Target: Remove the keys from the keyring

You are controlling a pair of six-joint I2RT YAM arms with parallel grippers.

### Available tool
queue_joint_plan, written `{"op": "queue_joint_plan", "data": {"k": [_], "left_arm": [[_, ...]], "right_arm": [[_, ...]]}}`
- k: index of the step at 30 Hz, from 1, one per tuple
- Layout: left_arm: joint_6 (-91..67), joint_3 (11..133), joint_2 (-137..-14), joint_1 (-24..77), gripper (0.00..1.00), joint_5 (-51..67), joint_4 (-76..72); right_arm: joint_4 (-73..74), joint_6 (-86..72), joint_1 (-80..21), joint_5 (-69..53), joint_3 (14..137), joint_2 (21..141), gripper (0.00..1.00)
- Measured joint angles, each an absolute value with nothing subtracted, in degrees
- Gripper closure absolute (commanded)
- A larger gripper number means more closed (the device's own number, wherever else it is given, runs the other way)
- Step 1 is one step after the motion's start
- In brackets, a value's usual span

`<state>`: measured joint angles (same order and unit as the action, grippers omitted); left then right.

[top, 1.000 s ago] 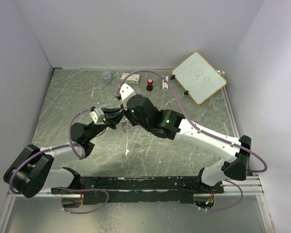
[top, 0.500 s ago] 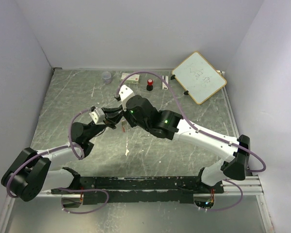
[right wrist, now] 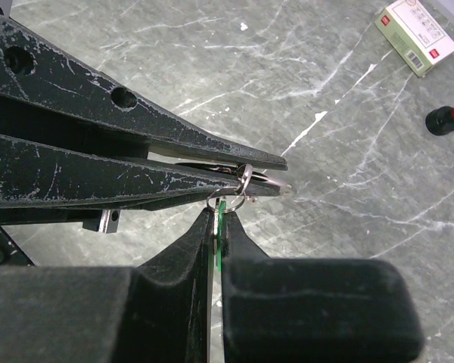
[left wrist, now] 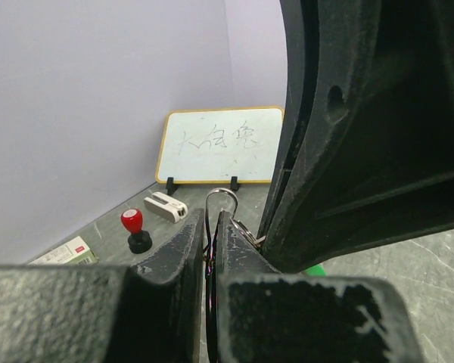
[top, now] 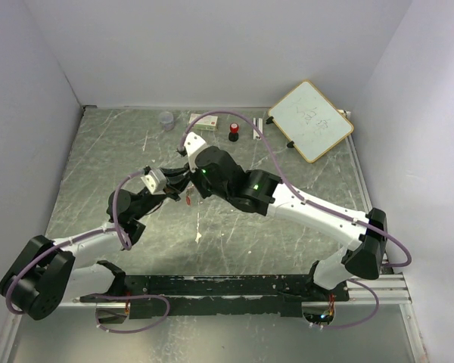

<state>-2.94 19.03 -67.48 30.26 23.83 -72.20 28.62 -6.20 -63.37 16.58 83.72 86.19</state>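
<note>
Above the middle of the table the two grippers meet. In the left wrist view my left gripper (left wrist: 209, 221) is shut on the keyring (left wrist: 223, 193), and a silver loop sticks out past its fingertips. In the right wrist view my right gripper (right wrist: 216, 217) is shut on the green key (right wrist: 221, 221), which hangs from the keyring's small linked loops (right wrist: 228, 201). The left gripper's long fingers (right wrist: 174, 162) cross just above it. In the top view a small red key (top: 189, 200) dangles below the left gripper (top: 178, 183) and the right gripper (top: 189, 180).
Along the back of the table stand a clear cup (top: 166, 119), a white box (top: 206, 120), a black knob with a red top (top: 233, 133), a small white device (top: 256, 133) and a framed whiteboard (top: 310, 119). Purple cables loop over both arms.
Both grippers, still locked together, have barely moved. The left arm's elbow has shifted. Both grips are unchanged.
</note>
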Motion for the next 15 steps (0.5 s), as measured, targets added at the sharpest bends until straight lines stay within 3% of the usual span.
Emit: {"op": "queue_joint_plan", "data": {"k": [15], "left_arm": [[-4.01, 18.24, -64.77, 30.87, 0.93, 18.68, -70.87]], "right_arm": [[22.48, -8.27, -63.0, 15.77, 79.64, 84.71, 1.0]]}}
